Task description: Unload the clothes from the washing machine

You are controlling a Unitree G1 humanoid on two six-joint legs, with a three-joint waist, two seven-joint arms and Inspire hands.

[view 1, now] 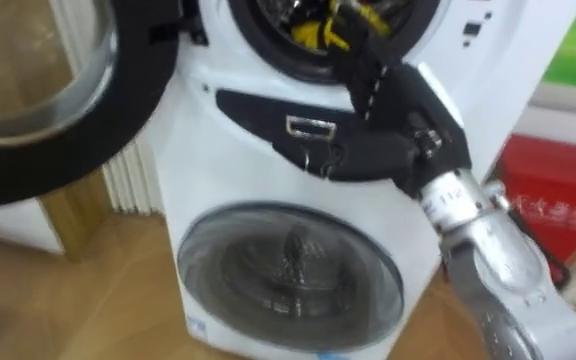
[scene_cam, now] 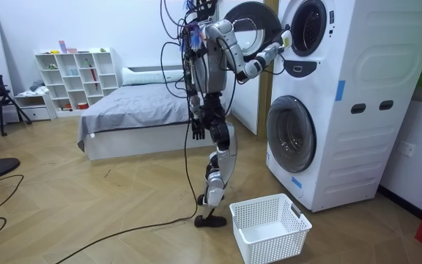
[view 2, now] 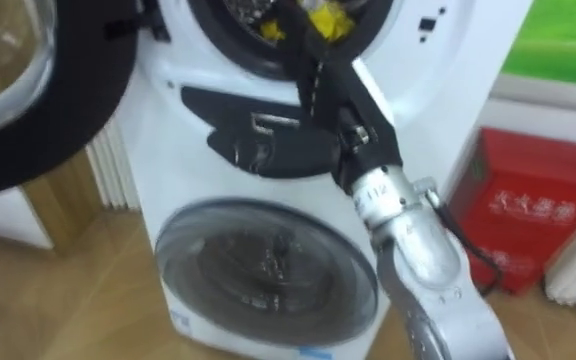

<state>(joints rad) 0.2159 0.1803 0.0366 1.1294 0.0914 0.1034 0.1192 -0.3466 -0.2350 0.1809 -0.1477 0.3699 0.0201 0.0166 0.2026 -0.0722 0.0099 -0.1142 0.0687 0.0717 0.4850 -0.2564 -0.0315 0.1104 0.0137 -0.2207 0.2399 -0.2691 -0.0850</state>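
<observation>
Well, right hand [view 1: 360,55] reaches inside the white upper washing machine [scene_cam: 346,37] among yellow clothes [view 1: 313,35]; its grip is hidden, can't tell. Round black-rimmed glass door [view 1: 58,100] hangs open on the left, red box [view 1: 548,205] crowds the right, and left hand [scene_cam: 196,132] hangs down.

Home bedrm: bed [scene_cam: 134,110], stacked washers [scene_cam: 346,88]

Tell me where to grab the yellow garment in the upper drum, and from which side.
Pinch the bunched yellow garment at the fold nearest the drum rim, coming straight in from the front: the door is swung left, and the cloth lies crumpled low behind the opening.
</observation>
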